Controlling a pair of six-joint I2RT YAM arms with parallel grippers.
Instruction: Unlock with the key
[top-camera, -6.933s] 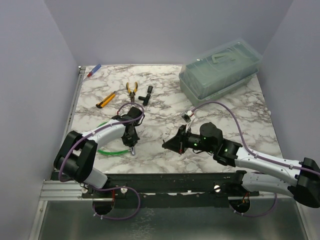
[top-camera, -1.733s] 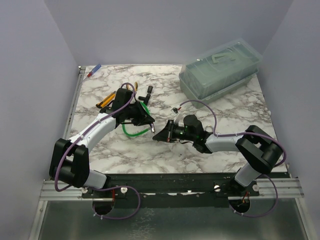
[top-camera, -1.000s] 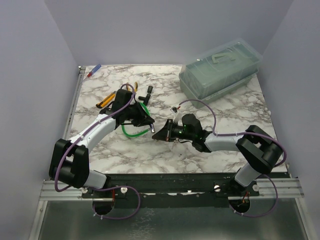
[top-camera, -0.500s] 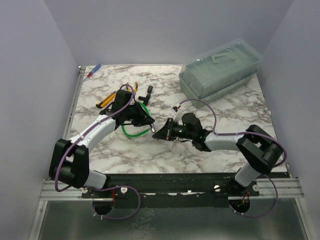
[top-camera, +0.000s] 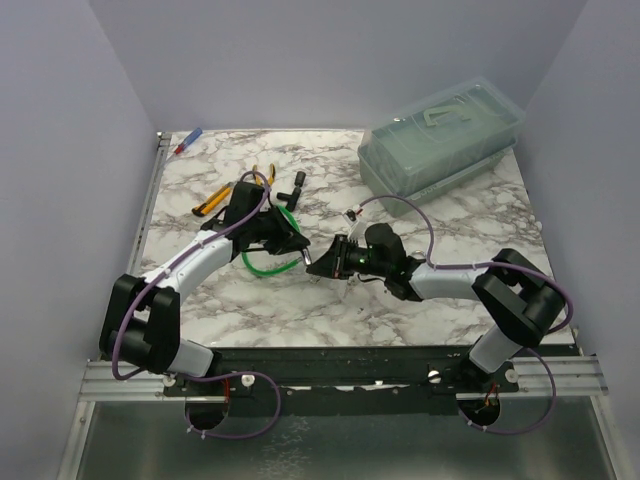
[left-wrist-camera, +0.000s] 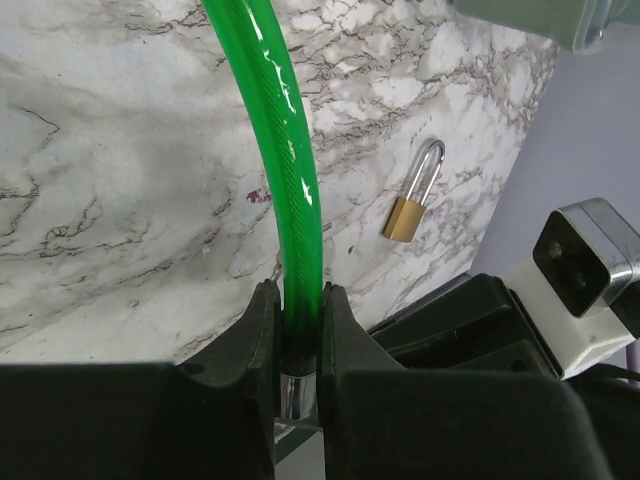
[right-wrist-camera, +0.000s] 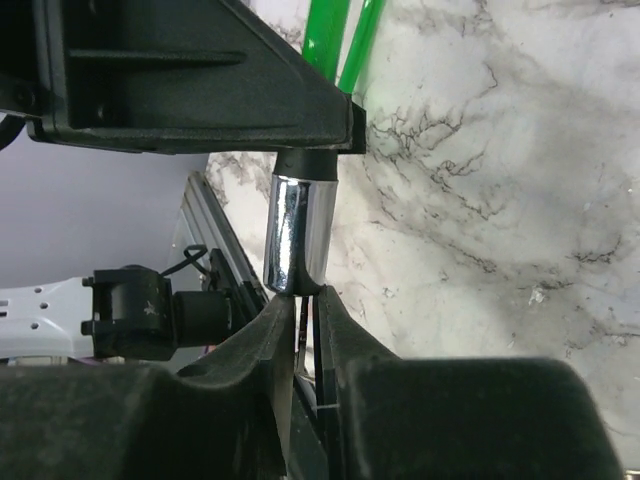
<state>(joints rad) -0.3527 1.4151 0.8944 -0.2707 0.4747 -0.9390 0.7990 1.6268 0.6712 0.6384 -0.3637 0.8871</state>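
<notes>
Right gripper (right-wrist-camera: 305, 305): pressed nearly together, tips touching key (right-wrist-camera: 300, 232); whether it grasps, cannot tell.
Left gripper (left-wrist-camera: 293, 295): pinching cord (left-wrist-camera: 285, 150) just above lock barrel, held aloft.
Padlock (left-wrist-camera: 406, 214): lying flat, well apart.
Advice: right should seat key squarely before left releases; keep cord slack.

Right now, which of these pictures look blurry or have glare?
Left wrist view: a white glare streak runs along the green cord, the near jaws are soft, the brass padlock sharp. Right wrist view: the lock barrel mirrors bright highlights, jaws blurred. Top external view: even light, faint shadows.
</notes>
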